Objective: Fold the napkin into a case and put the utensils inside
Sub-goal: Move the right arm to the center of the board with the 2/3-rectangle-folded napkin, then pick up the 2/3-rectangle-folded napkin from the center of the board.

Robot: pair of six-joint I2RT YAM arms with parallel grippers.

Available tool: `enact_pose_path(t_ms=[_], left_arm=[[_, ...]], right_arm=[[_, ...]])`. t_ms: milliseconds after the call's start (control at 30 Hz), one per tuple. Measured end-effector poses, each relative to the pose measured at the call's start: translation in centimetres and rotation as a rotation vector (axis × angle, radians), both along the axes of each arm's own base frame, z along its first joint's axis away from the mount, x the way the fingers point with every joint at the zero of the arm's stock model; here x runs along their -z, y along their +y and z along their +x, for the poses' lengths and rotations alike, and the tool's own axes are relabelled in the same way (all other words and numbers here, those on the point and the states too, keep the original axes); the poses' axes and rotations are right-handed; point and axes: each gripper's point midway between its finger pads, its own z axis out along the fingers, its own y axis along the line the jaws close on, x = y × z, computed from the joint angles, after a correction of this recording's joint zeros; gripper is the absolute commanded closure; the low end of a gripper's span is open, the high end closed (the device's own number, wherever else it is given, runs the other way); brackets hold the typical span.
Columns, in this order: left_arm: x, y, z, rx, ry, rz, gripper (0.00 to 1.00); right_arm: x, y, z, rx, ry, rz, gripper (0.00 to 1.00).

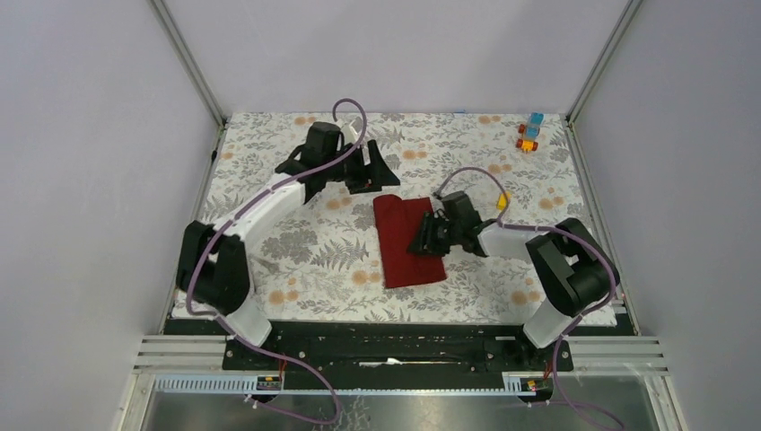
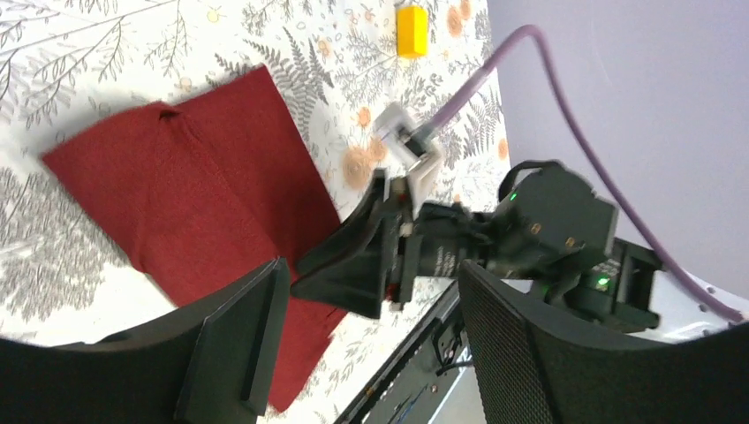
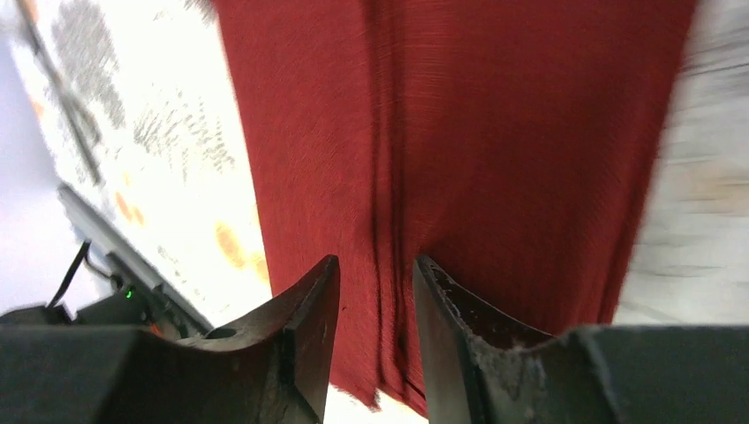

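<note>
Straddling a raised crease on the napkin's (image 1: 408,241) right half: right gripper (image 3: 375,274), jaws slightly apart. Left gripper (image 1: 345,178) just beyond napkin's far edge, jaws wide apart. Napkin flat, part-folded. Best pinch the top layer only, then fold squarely.

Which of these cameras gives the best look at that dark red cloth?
The top external view: nearly the whole napkin lies flat in frame, and only part of its right side is hidden by the right end effector. The left wrist view shows most of it at a slant, partly blocked. The right wrist view gives only a blurred close-up of one part.
</note>
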Motion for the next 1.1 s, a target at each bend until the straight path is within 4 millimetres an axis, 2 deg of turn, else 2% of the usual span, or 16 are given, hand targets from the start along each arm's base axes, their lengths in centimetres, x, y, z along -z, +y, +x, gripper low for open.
enact_pose_path(t_ms=[67, 133, 200, 233, 267, 333, 400, 467, 533, 600, 700, 833, 900, 1100], left_arm=[[-1.0, 1.0, -1.6, -0.002, -0.034, 0.004, 0.24], [-0.8, 2.2, -3.4, -0.014, -0.038, 0.027, 0.22], [0.6, 3.5, -5.5, -0.029, -0.013, 0.065, 0.22], [1.6, 4.1, -6.8, -0.036, 0.003, 0.088, 0.21], [2.4, 4.6, -7.8, -0.042, 0.022, 0.108, 0.21], [4.2, 5.3, -10.1, -0.053, 0.051, 0.166, 0.21], [5.9, 4.9, -13.2, -0.030, 0.069, 0.238, 0.21], [7.0, 3.7, -16.8, 0.027, 0.075, 0.314, 0.20], [7.7, 2.5, -19.4, 0.070, 0.055, 0.382, 0.16], [8.7, 1.3, -21.8, 0.109, 0.046, 0.475, 0.16], [10.0, -1.0, -23.0, 0.131, 0.040, 0.599, 0.18], [12.7, -5.3, -22.8, 0.134, 0.017, 0.738, 0.31], [14.1, -6.3, -22.9, 0.134, 0.016, 0.788, 0.34], [17.2, -4.8, -22.7, 0.120, 0.037, 0.930, 0.43]], right_arm=[[-0.1, 2.7, -1.5, -0.027, -0.012, 0.027, 0.54], [-0.3, 5.9, -4.2, -0.069, -0.002, 0.065, 0.46], [-0.6, 7.9, -6.6, -0.104, 0.019, 0.093, 0.31], [-1.0, 8.4, -7.6, -0.115, 0.023, 0.100, 0.26], [-1.5, 8.2, -7.9, -0.105, 0.020, 0.099, 0.22], [-2.8, 6.7, -7.3, -0.062, -0.003, 0.068, 0.14], [-4.8, 3.9, -5.5, 0.019, -0.060, 0.037, 0.12], [-7.1, -0.3, -3.2, 0.127, -0.124, -0.009, 0.10], [-8.3, -4.3, -1.5, 0.225, -0.172, -0.056, 0.08], [-8.6, -9.0, -0.5, 0.327, -0.192, -0.132, 0.08], [-7.5, -12.9, -0.9, 0.391, -0.151, -0.221, 0.08], [-5.4, -13.7, -2.6, 0.367, -0.054, -0.258, 0.09], [-5.0, -13.4, -3.2, 0.348, -0.025, -0.251, 0.09], [-5.0, -12.7, -3.7, 0.318, -0.009, -0.218, 0.09]])
